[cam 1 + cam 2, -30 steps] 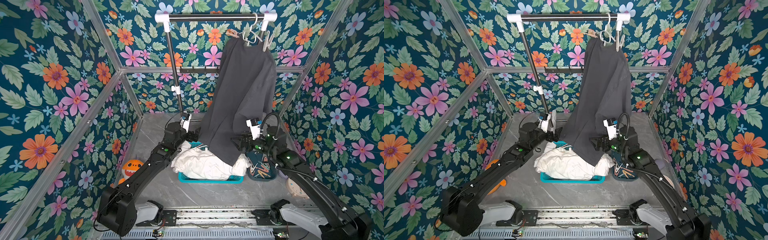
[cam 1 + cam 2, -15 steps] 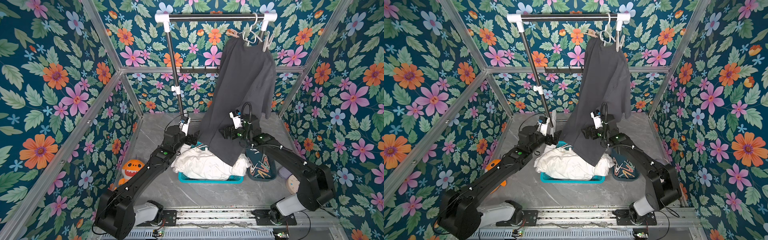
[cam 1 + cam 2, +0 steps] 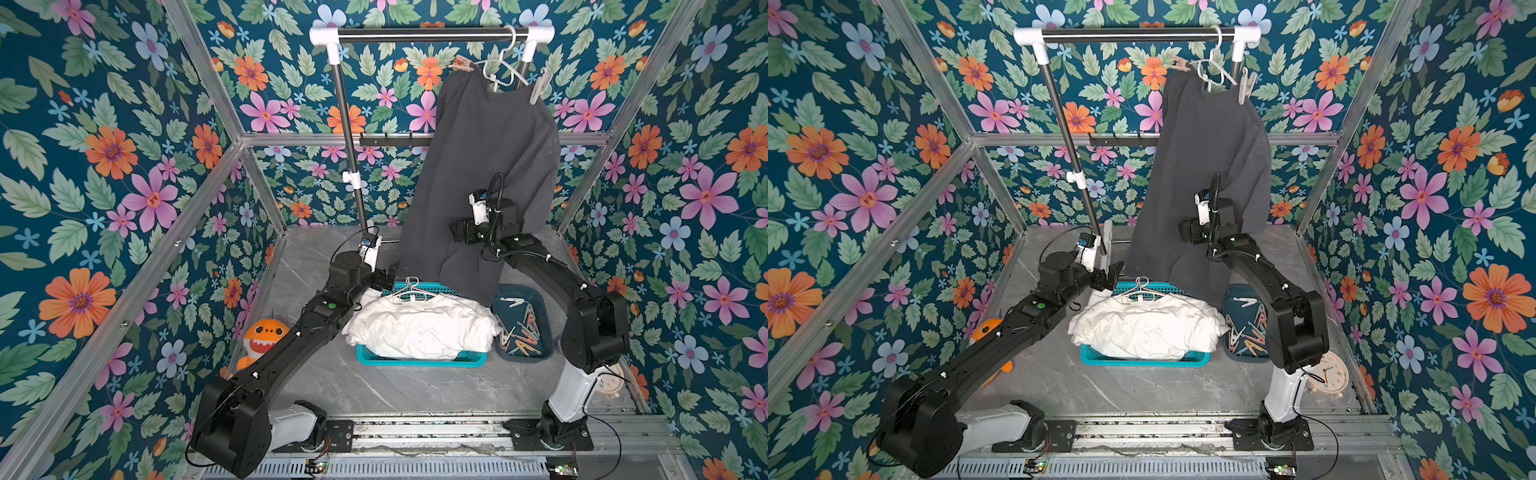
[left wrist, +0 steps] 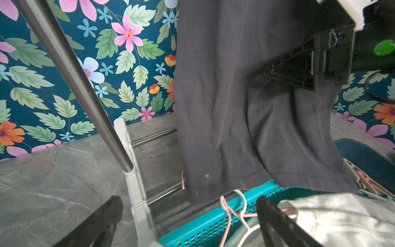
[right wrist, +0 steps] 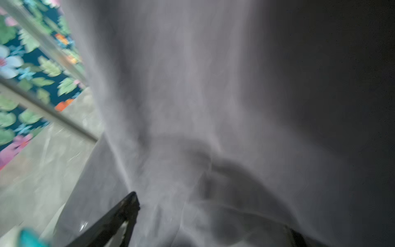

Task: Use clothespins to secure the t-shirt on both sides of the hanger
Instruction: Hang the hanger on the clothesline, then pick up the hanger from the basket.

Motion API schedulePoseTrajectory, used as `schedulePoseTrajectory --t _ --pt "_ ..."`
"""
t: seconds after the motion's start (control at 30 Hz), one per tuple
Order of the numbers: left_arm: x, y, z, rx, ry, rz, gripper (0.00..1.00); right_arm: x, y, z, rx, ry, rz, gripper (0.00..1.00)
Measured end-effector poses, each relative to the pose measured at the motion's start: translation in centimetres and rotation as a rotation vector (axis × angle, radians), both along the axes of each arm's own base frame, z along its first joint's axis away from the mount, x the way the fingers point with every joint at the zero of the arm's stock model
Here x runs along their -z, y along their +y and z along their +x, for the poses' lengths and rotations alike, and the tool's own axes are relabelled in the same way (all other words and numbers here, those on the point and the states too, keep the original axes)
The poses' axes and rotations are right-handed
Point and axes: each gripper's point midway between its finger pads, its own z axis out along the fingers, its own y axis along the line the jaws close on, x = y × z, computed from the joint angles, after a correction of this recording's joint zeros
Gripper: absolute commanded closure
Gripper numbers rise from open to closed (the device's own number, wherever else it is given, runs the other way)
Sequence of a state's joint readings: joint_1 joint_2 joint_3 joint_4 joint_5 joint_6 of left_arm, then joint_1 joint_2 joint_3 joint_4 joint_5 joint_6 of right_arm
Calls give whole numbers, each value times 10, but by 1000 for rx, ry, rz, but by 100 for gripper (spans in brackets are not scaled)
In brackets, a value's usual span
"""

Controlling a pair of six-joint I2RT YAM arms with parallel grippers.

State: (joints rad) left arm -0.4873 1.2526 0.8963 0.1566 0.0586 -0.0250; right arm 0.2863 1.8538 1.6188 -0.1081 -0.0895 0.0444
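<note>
Two clothespins (image 3: 538, 87) on hanger (image 3: 510, 71), grey near-upright, tan flatter, left gripper (image 3: 388, 276) and right gripper (image 3: 457, 232) splayed

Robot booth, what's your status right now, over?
Both hands open, empty: left hand low by the basket, right hand at the grey shirt. Tan clothespin and grey clothespin clipped at its shoulders. Shirt hem hangs over the basket.

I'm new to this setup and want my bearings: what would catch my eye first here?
A dark grey t-shirt hangs from the rail at the back, with clothespins at both shoulders. Beneath its hem a teal basket holds crumpled white laundry, against loud floral walls.
</note>
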Motion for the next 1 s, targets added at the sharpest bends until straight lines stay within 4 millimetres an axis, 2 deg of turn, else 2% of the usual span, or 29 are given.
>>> schedulePoseTrajectory --t 0.17,0.33,0.43,0.73,1.0 --pt "7 -2 4 -4 17 9 0 -11 1 15 8 -18 -16 0" --pt "12 -2 7 -13 36 0 0 -3 -2 3 -9 3 -17 1" --pt "12 -2 6 -13 35 0 0 -2 3 -21 -63 19 5 1" --pt "19 6 1 -44 73 9 0 -24 28 -115 -313 23 129 3" --pt "25 12 -12 -43 116 23 1 0 36 -193 -463 192 225 10"
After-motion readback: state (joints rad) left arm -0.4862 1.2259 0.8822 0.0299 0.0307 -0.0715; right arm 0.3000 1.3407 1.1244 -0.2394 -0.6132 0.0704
